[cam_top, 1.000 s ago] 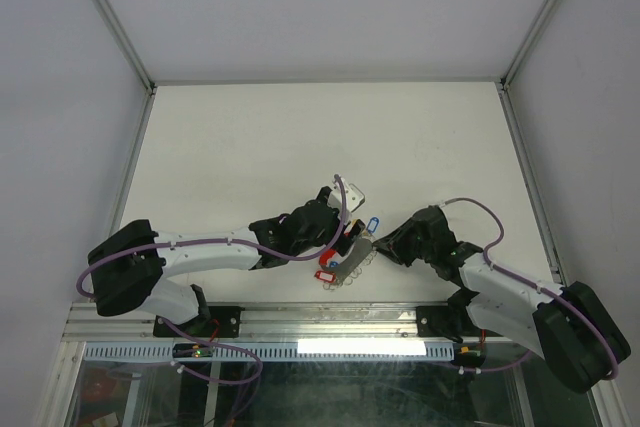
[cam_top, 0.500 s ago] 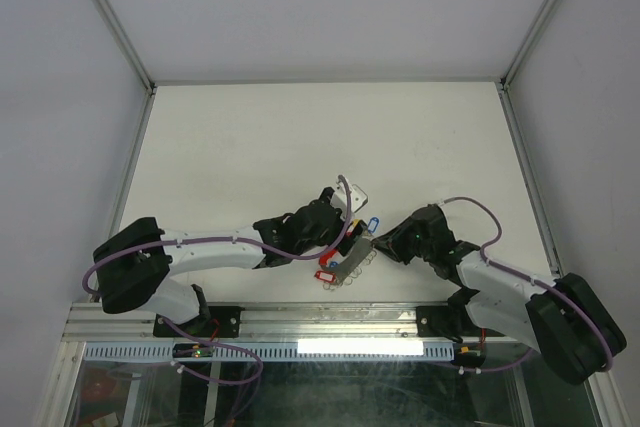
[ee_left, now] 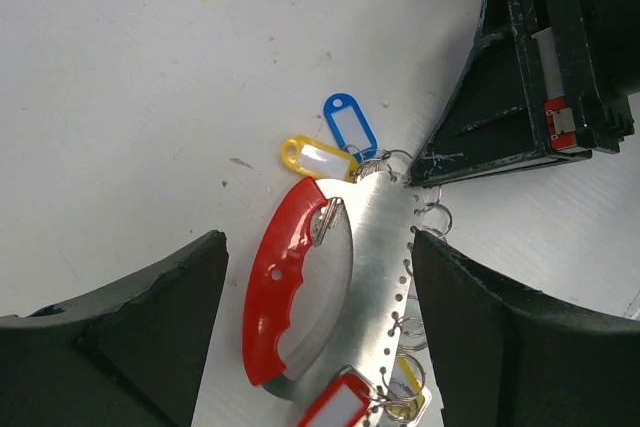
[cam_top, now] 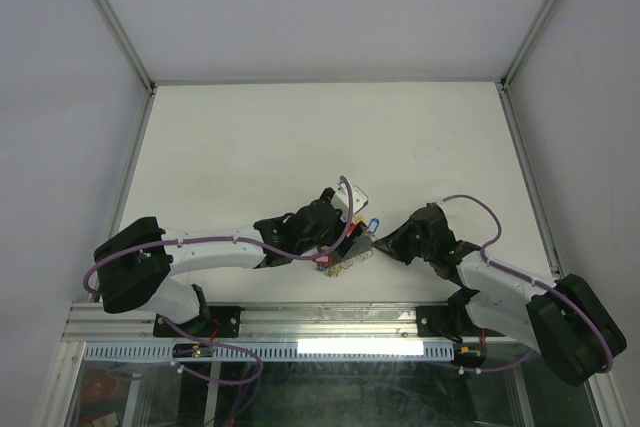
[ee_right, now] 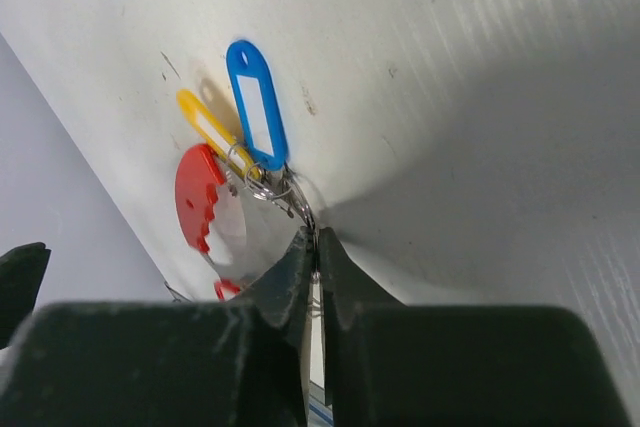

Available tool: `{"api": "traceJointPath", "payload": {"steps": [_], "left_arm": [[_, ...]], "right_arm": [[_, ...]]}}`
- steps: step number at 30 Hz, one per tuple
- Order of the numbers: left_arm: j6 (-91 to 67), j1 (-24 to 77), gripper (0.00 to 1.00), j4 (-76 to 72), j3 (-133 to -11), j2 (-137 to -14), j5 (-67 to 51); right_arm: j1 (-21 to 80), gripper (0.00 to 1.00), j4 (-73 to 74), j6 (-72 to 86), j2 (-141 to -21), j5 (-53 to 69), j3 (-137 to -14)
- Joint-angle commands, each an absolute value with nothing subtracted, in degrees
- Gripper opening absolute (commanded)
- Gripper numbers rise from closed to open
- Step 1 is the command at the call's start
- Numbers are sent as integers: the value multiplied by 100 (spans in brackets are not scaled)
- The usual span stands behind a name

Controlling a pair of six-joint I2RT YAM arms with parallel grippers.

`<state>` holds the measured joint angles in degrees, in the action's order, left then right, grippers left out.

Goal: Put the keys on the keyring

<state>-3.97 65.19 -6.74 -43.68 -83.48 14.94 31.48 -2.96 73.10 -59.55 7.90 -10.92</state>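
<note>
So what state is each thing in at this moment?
keyring: lying flat, one bar end pinched.
left gripper: open, fingers either side of the keyring.
right gripper: shut on the keyring's bar end.
blue-tagged key: lying flat by that end.
yellow-tagged key: flat, beside the blue one.
red-tagged key: at the opposite end.

The white table point(ee_left: 150, 57) carries the red-and-grey keyring point(ee_left: 272, 292) and small tagged keys point(ee_left: 350, 129).
</note>
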Motion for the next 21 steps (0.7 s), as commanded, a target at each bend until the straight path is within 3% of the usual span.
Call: {"api": "traceJointPath", "payload": {"steps": [1, 14, 21], "left_arm": [[-330, 6519, 73, -818, -4631, -8338, 1459], [-415, 6521, 78, -1161, -4467, -7866, 1867], [-262, 6519, 80, -1943, -3969, -7218, 1921]], "right_arm": [[3121, 0, 488, 6789, -5713, 387, -1241], [3121, 0, 2029, 5094, -5275, -78, -2747], [3120, 0, 2083, 3776, -5196, 160, -3426]]}}
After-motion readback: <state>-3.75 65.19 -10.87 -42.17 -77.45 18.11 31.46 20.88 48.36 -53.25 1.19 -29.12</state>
